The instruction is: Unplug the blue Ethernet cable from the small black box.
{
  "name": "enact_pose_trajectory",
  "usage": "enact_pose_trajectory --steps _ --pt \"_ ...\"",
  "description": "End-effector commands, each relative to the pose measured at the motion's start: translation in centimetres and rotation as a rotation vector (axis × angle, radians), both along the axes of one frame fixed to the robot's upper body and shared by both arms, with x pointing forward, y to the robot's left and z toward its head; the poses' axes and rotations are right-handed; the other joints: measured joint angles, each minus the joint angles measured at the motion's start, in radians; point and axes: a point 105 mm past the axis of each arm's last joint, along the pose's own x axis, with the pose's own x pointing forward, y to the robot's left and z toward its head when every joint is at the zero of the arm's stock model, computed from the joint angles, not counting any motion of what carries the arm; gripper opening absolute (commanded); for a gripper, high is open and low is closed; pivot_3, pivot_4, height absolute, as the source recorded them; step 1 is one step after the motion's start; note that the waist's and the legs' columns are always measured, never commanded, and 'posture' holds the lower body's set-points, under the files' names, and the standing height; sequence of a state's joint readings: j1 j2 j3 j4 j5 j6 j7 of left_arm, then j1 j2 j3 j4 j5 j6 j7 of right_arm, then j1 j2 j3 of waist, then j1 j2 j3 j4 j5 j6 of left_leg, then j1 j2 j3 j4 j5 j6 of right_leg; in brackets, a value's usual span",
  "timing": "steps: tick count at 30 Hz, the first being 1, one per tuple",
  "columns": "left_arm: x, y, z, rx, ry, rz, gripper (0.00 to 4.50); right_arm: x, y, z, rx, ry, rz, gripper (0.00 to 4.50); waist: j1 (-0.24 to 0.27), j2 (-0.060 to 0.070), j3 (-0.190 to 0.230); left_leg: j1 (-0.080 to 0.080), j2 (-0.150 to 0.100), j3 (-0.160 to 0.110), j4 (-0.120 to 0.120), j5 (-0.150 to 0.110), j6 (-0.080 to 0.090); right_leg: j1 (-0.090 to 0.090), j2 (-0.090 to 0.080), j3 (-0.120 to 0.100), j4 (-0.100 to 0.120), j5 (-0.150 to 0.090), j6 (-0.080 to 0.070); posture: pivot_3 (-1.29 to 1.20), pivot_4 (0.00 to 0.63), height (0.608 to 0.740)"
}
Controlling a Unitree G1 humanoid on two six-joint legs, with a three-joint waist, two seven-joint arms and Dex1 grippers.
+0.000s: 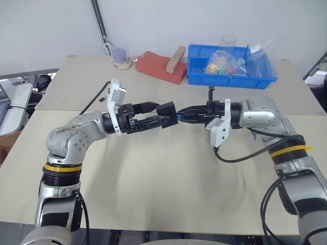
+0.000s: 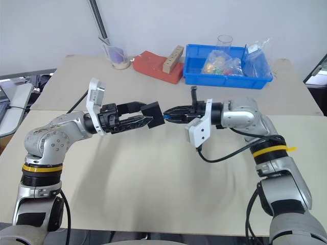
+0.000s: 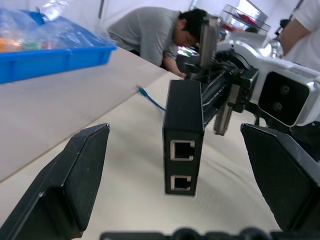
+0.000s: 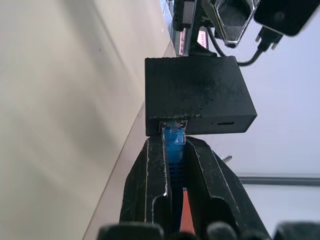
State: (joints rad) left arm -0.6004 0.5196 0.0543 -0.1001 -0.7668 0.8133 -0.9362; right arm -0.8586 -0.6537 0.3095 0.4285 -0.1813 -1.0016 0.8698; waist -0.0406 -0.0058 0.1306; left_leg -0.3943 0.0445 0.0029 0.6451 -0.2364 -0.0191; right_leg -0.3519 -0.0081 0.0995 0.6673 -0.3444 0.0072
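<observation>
Both arms meet above the near table [image 1: 168, 184]. Right gripper [image 4: 172, 150] pinches the blue Ethernet cable [image 4: 174, 137], plug in the small black box [image 1: 167, 113]. Left gripper [image 1: 162, 118] is wide around the box. Pulling is left.

This looks like a robotics lab or test room. 2 plain beige tables [image 1: 168, 173] are pushed together against a bare pale wall [image 1: 204, 20]. At the far edge stand a blue plastic parts bin [image 1: 231, 71] holding clear bags of small colourful pieces, a red flat case [image 1: 159, 66] with a wooden block [image 1: 176, 58] on it, and a clear plastic cup [image 2: 116, 55]. In the left wrist view, a person in a grey shirt [image 3: 155, 35] bends over nearby.
</observation>
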Motion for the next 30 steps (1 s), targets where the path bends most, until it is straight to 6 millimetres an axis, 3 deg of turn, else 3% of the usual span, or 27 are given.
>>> enact_pose_trajectory --steps 1,2,9,12,14,17,18,21,25,28,30 --pt "0.0 -0.1 0.9 0.011 -0.065 -0.014 3.95 -0.2 0.5 1.3 0.031 -0.054 0.035 0.08 0.0 0.0 0.0 0.0 0.0 0.0 0.0 0.0 0.0 0.0 0.0 0.0 0.0 0.0 0.0 0.0 0.15 0.74" --pt "-0.1 -0.1 0.9 0.011 -0.062 -0.021 3.68 -0.2 0.5 1.3 0.032 -0.055 0.036 0.08 0.0 0.0 0.0 0.0 0.0 0.0 0.0 0.0 0.0 0.0 0.0 0.0 0.0 0.0 0.0 0.0 0.15 0.74" --pt "-0.1 -0.2 1.0 0.011 -0.063 -0.044 0.51 -0.2 0.9 1.4 0.037 -0.061 0.049 0.08 -0.002 0.0 0.0 0.0 0.001 0.0 0.0 0.0 0.0 0.0 0.001 0.0 0.006 0.0 0.0 0.0 0.15 0.74" --pt "-0.2 -0.3 1.0 0.012 -0.064 -0.051 0.54 -0.3 1.2 1.5 0.046 -0.055 0.057 0.08 -0.002 0.0 0.0 0.001 0.001 0.0 0.0 0.0 0.0 0.0 0.001 0.0 0.006 0.0 0.0 0.0 0.15 0.74" --pt "-0.2 -0.4 0.9 0.031 -0.069 -0.058 0.54 -0.5 1.2 1.3 0.036 0.003 0.06 1.14 -0.002 0.0 0.0 0.001 0.001 0.0 0.0 0.0 0.0 0.0 0.001 0.0 0.006 0.0 0.0 0.0 0.15 0.74" --pt "-0.4 -0.4 0.8 0.069 -0.088 -0.083 0.54 -1.0 0.7 0.3 -0.036 0.134 0.047 2.0 -0.002 0.0 0.0 0.001 0.001 0.0 0.0 0.0 0.0 0.0 0.001 0.0 0.006 0.0 0.0 0.0 0.15 0.74" --pt "-0.5 -0.3 0.8 0.079 -0.096 -0.089 0.54 -1.0 0.4 0.3 -0.038 0.192 0.03 2.48 -0.002 0.0 0.0 0.001 0.001 0.0 0.0 0.0 0.0 0.0 0.001 0.0 0.007 0.0 0.0 0.0 0.15 0.74" --pt "-0.5 -0.2 0.8 0.108 -0.134 -0.107 0.54 -1.6 0.0 0.7 -0.026 0.462 -0.023 3.53 0.001 0.0 0.0 0.0 0.001 -0.001 0.0 0.0 0.0 0.0 0.0 0.0 0.007 0.0 0.0 0.0 0.15 0.74" --pt "-0.9 -0.4 0.9 0.142 -0.191 -0.157 0.54 -2.7 0.0 1.7 0.037 0.917 -0.095 3.53 0.005 0.001 0.0 0.0 0.001 -0.002 0.0 0.0 0.0 0.0 0.0 -0.001 0.008 0.0 0.0 0.0 0.15 0.74" --pt "-1.2 -0.6 0.9 0.158 -0.224 -0.199 0.54 -2.9 0.0 1.6 0.065 1.14 -0.146 3.53 0.005 0.001 0.0 0.0 0.001 -0.002 0.0 0.0 0.001 0.0 0.001 -0.001 0.007 0.0 0.0 0.0 0.15 0.74" --pt "-1.3 -0.7 1.0 0.162 -0.237 -0.213 0.54 -3.0 0.0 1.6 0.074 1.208 -0.167 3.01 0.006 0.001 0.0 0.0 0.001 -0.003 0.0 0.0 0.001 0.0 0.001 -0.002 0.005 0.0 0.0 0.0 0.15 0.74"
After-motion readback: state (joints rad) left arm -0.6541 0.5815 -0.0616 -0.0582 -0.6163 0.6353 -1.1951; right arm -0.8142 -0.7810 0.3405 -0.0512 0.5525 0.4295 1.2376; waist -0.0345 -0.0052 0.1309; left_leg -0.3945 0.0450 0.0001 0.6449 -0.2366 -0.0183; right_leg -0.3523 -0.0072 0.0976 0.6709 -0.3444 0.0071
